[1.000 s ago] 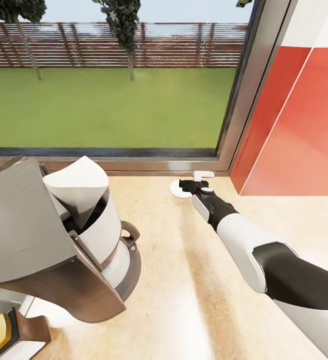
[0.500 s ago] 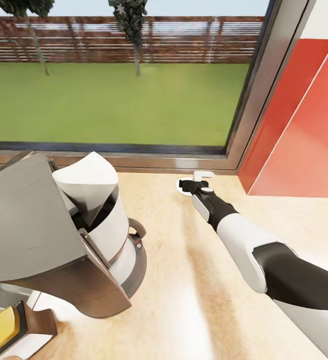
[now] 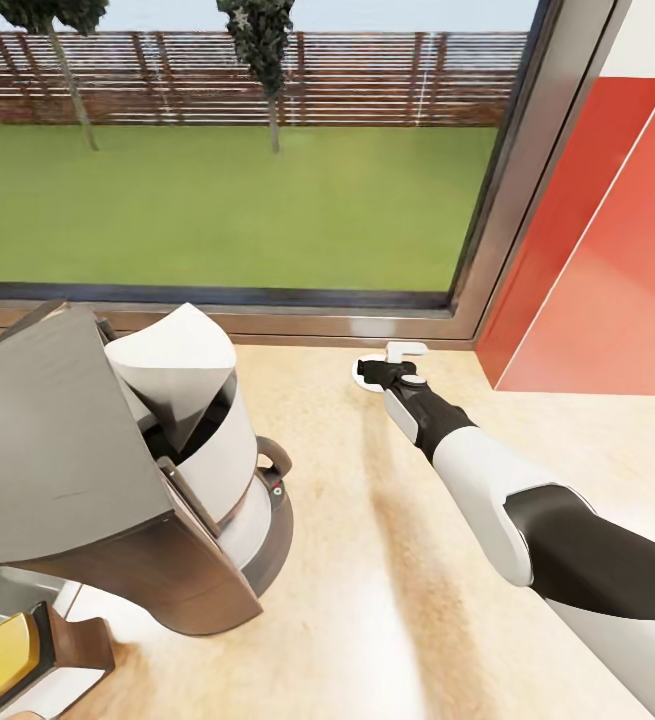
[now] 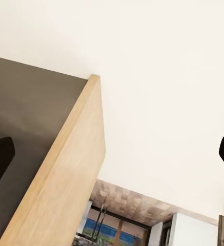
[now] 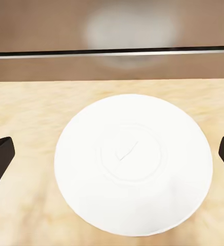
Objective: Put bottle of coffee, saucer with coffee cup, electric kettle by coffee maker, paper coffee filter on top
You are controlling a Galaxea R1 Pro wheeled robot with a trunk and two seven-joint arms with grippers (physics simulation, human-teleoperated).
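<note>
Still, right pincer (image 3: 371,371) hovers open above saucer (image 5: 134,163)

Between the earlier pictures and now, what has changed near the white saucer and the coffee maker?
Only the camera shifted, a second ago; since then nothing visibly moved. The right hand hangs open over the small flat white saucer on the beige wood-look countertop, holding nothing. The white paper cone filter sits on the grey coffee maker.
</note>
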